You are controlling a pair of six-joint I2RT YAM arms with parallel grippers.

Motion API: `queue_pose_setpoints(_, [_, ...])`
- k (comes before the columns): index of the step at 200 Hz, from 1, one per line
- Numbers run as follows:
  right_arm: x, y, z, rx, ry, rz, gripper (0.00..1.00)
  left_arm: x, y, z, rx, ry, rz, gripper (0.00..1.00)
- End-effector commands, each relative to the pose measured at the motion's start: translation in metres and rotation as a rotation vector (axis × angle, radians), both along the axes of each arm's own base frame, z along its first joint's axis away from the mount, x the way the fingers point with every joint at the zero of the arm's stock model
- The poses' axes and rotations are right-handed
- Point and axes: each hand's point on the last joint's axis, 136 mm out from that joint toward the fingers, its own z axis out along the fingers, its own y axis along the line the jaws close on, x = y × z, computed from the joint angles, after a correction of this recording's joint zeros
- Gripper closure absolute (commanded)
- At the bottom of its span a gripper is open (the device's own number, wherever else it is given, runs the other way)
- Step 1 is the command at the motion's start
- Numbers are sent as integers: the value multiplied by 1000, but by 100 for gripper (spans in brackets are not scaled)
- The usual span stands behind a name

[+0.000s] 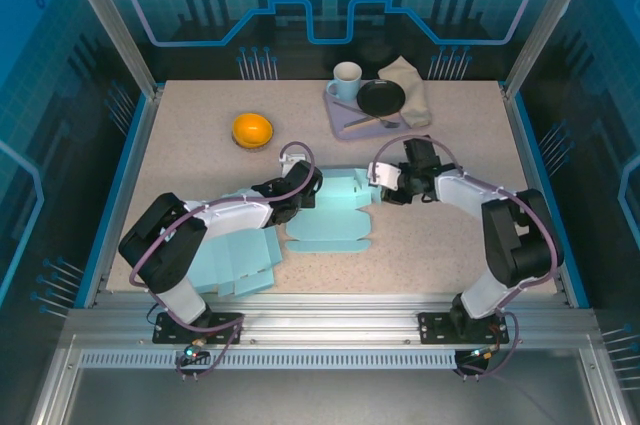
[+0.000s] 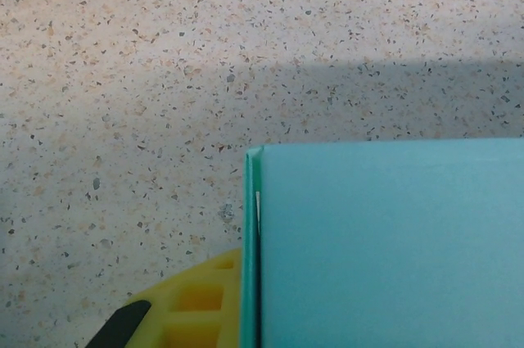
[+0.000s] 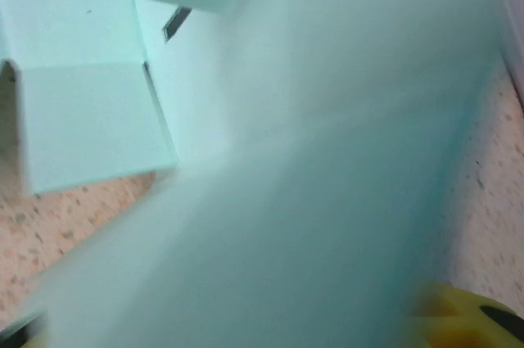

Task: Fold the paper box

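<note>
Teal paper box (image 1: 335,210) edge pinched by left pincer (image 1: 312,190); right pincer (image 1: 378,185) state unclear.

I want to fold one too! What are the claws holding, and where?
The left claw pinches the box by its left edge. The right claw is at its right edge; grip unclear.

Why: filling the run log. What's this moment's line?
left gripper: shut on light blue paper box | right gripper: at box, grip unclear

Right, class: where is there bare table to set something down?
Bare: the back left corner beside the orange; the near strip between the paper box and the right arm. Crowded: the centre around the box, and the tray at back right.
</note>
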Motion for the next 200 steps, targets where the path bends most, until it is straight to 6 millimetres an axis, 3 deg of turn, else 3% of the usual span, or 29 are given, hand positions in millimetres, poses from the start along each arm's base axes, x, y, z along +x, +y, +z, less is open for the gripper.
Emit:
queue_pose_setpoints(1, [5, 19, 9, 32, -64, 46, 52, 1, -6, 13, -43, -36, -26, 92])
queue_pose_setpoints(34, [-2, 43, 25, 129, -71, 73, 52, 0, -5, 10, -42, -29, -20, 92])
queue_pose_setpoints(41, [-10, 43, 18, 137, -47, 73, 53, 1, -6, 10, -44, -29, -22, 92])
queue_pose_setpoints(87, [-29, 65, 32, 217, -26, 108, 54, 1, -6, 7, -41, -13, -6, 92])
queue_pose_setpoints(131, [-21, 76, 57, 363, -12, -21, 55, 1, -9, 6, -71, -1, 6, 93])
queue_pose_setpoints(176, [-25, 91, 45, 332, -36, -11, 55, 0, -15, 13, -127, -7, -5, 93])
queue_pose_setpoints(200, [-16, 88, 39, 291, -47, -65, 53, -1, -14, 16, -126, -13, -4, 93])
